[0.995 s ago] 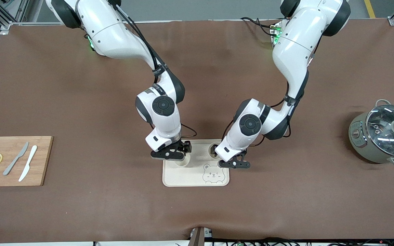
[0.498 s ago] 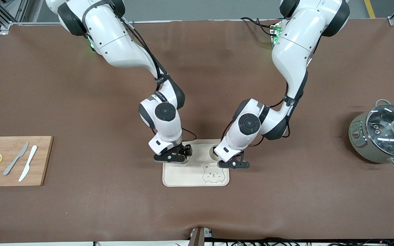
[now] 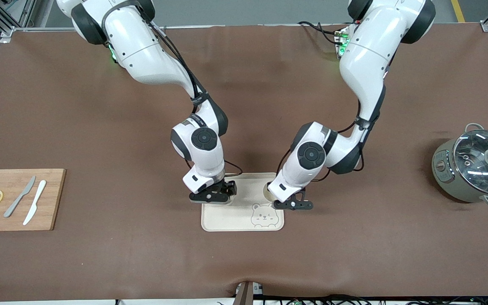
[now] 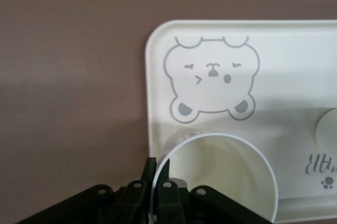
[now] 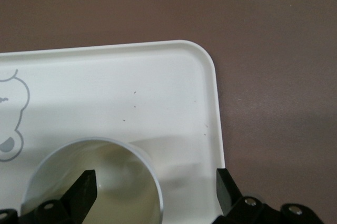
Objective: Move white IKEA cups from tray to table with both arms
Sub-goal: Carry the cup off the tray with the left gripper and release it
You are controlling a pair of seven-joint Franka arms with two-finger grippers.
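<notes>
A cream tray (image 3: 227,220) with a bear print lies mid-table. My left gripper (image 3: 292,204) is shut on the rim of one white IKEA cup (image 3: 268,191), at the tray corner toward the left arm's end. In the left wrist view the fingers (image 4: 150,169) pinch the cup (image 4: 221,171) wall over the tray (image 4: 158,77). My right gripper (image 3: 212,195) is open over the other cup, which it mostly hides in the front view. In the right wrist view one finger (image 5: 87,182) is inside that cup (image 5: 121,182) and the other is outside it, over the tray (image 5: 200,92).
A wooden cutting board (image 3: 53,199) with two lemon slices, a grey knife and a white knife lies at the right arm's end. A grey-green pot (image 3: 451,173) with a glass lid stands at the left arm's end.
Both grippers have shifted slightly over the tray. The left arm's cup sits a little nearer the front camera. The right gripper now covers its cup more.
</notes>
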